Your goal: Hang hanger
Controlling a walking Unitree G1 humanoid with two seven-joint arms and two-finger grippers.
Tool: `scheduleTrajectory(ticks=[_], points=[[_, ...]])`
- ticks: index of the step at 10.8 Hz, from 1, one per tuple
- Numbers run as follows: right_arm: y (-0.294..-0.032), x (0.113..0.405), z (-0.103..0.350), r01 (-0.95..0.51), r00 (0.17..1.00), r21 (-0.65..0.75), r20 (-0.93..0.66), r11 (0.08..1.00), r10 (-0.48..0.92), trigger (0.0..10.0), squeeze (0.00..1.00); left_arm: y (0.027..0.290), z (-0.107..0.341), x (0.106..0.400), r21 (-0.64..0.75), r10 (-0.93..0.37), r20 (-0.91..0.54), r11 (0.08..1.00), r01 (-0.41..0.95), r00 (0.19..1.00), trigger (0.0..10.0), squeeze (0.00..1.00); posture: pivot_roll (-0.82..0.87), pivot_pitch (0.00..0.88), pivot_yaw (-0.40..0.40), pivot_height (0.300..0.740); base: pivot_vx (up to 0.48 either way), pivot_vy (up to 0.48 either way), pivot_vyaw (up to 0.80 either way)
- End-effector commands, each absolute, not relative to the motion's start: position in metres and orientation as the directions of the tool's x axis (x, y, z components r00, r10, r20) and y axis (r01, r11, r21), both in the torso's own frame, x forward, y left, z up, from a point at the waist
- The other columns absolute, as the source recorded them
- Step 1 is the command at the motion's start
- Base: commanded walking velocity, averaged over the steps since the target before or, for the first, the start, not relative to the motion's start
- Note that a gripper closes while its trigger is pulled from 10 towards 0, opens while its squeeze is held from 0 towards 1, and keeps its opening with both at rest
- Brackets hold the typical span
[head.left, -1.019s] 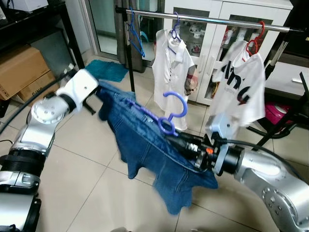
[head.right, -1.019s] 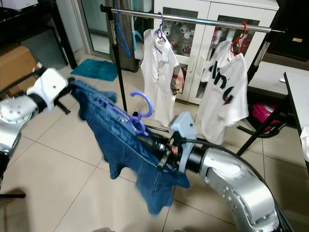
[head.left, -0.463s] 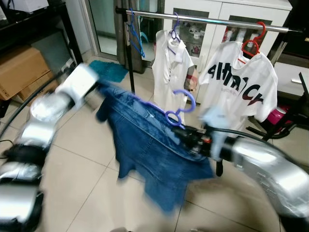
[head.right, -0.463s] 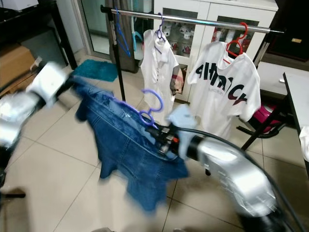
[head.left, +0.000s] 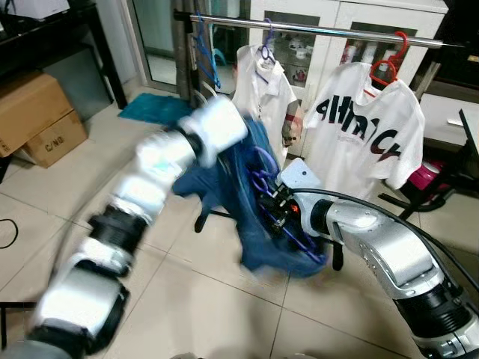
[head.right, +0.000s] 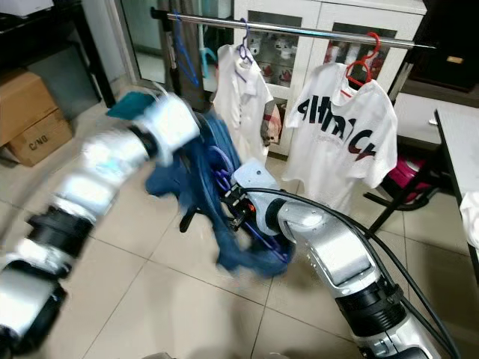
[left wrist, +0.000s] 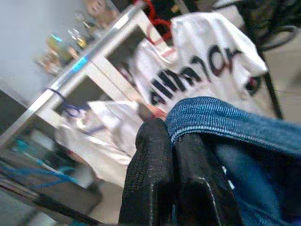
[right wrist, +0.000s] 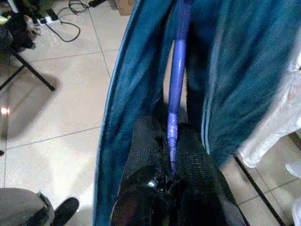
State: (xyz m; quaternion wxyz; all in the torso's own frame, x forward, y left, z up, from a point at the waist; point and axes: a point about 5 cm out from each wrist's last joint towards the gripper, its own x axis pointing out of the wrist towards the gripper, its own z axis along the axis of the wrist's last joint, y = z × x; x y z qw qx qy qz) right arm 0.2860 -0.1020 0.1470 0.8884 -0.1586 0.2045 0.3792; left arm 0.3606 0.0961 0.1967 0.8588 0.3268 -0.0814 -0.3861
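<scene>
The right hand (right wrist: 170, 155) is seen clenched on the thin purple plastic hanger (right wrist: 178, 70), whose bar runs out from between the two black fingers (right wrist: 193, 155) and up through the folds of the blue denim garment (head.left: 258, 217). The left hand (left wrist: 174, 174) is pinched shut on the stitched hem of the same denim garment, the hem lying across the tips of its fingers (left wrist: 150, 174). In the head views the garment is held bunched between the two arms, above the pale tiled floor (head.left: 187, 299) and just in front of the silver metal clothes rail (head.left: 322, 28); the left arm is blurred. On the rail a white collared shirt (head.left: 258, 82) is hung from a purple hanger, and a white T-shirt with black lettering (head.left: 363, 127) from a red hanger (head.left: 385, 67). Brown cardboard boxes (head.left: 34, 112) are stacked on the floor at the far left.
</scene>
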Motion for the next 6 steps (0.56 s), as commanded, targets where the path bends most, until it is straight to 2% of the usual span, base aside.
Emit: scheduleTrajectory(ticks=[1,2,3,6], points=[[-0.099,0.289,0.154,-0.742,0.633,-0.145,-0.473,0.655,0.613,0.0,0.00,0.091,0.200,0.358,0.639,-0.738,-0.117,0.456,0.620,0.664,0.0,0.00,-0.12,0.000,0.027,0.740,0.000,0.000,0.00],[-0.106,0.285,0.145,-0.762,0.589,-0.131,-0.550,0.635,0.593,0.0,0.00,0.080,0.191,0.348,0.622,-0.770,-0.146,0.416,0.663,0.621,0.0,0.00,-0.13,0.000,0.030,0.740,0.000,0.000,0.00],[-0.110,0.283,0.140,-0.772,0.567,-0.131,-0.586,0.622,0.580,0.0,0.00,0.080,0.187,0.346,0.633,-0.762,-0.162,0.407,0.658,0.627,0.0,0.00,-0.13,0.000,0.031,0.740,0.000,0.000,0.00],[-0.138,0.276,0.142,-0.829,0.486,-0.138,-0.657,0.542,0.576,0.0,0.00,0.123,0.179,0.355,0.694,-0.620,-0.229,0.437,0.572,0.751,0.0,0.00,-0.13,0.000,0.040,0.740,0.000,0.000,0.00]])
